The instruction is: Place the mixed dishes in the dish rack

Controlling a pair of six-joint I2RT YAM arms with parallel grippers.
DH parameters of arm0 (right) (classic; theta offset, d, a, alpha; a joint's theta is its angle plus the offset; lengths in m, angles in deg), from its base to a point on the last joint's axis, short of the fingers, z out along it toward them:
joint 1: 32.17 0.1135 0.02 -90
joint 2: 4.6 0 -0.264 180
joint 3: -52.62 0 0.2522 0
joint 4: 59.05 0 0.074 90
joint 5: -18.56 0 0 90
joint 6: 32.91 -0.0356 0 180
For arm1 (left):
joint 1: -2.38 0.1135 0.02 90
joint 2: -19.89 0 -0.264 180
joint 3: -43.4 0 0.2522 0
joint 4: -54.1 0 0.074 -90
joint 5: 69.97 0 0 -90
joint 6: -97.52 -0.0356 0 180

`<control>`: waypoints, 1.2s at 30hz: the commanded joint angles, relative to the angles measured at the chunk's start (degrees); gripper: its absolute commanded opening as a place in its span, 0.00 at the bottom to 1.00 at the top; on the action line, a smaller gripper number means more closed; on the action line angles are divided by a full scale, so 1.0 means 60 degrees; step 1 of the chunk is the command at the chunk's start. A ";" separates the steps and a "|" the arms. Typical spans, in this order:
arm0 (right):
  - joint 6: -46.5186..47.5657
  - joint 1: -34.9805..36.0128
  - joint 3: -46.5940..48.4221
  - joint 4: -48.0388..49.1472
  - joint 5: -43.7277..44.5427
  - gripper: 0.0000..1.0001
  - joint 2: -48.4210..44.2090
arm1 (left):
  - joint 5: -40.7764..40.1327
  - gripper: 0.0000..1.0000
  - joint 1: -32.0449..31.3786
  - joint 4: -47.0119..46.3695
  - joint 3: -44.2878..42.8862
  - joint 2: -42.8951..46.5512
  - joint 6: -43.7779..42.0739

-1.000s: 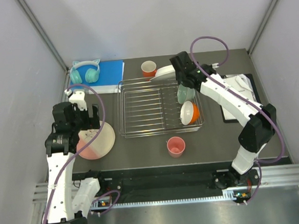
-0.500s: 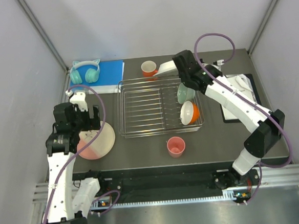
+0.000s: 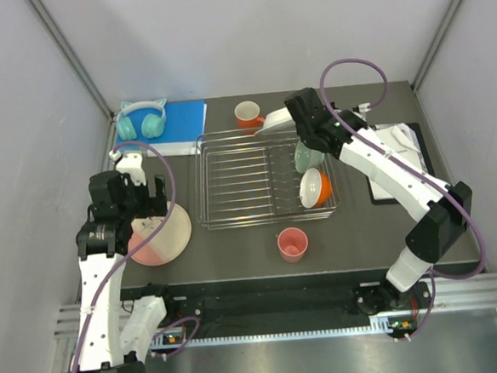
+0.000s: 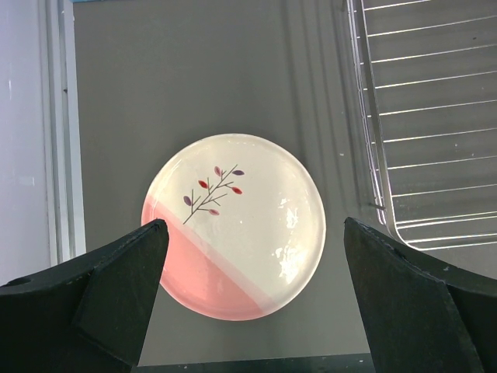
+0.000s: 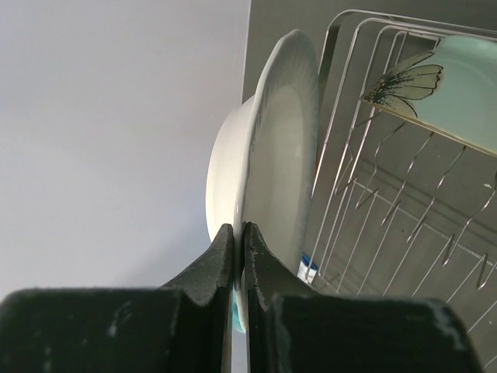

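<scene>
The rectangular silver wire dish rack (image 3: 266, 175) sits at the centre of the top view on the dark grey table (image 3: 236, 256). A strip of open tabletop runs along its lower rim and another separates its left rim from the pink-and-cream sprig plate (image 4: 233, 225). That plate lies flat at the lower left, near the table's front edge. The left gripper (image 4: 255, 229) hangs over it with its fingers spread wide, gripping nothing and standing apart from the plate's rim on both sides.

At upper centre, the right gripper (image 5: 237, 229) is clenched on the rim of the round white bowl (image 5: 279, 132). The bowl is held on edge at the rack's far rim, just right of the orange handled mug (image 3: 247, 114), which stands on the table beyond the rack.

In the rack, the left and middle tines are open. The mint-green bowl (image 3: 306, 156) and the white-inside orange bowl (image 3: 314, 188) stand tilted in the right part. The pink cup (image 3: 293, 244) stands upright on the table below the rack. Teal cat-ear headphones (image 3: 141, 120) rest at the upper left, and a black clipboard (image 3: 400, 154) lies along the right edge.
</scene>
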 commanded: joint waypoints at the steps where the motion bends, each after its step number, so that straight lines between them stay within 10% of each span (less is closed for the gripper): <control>1: -0.0549 0.0167 0.0444 0.1020 0.0001 0.00 -0.0342 | 0.0130 0.99 -0.0018 -0.0212 -0.0010 0.0177 0.0128; 36: -0.0563 -0.0462 0.2803 -0.1851 -0.0646 0.00 0.1475 | -0.0016 0.99 -0.0018 -0.0051 -0.0347 0.0427 -0.0135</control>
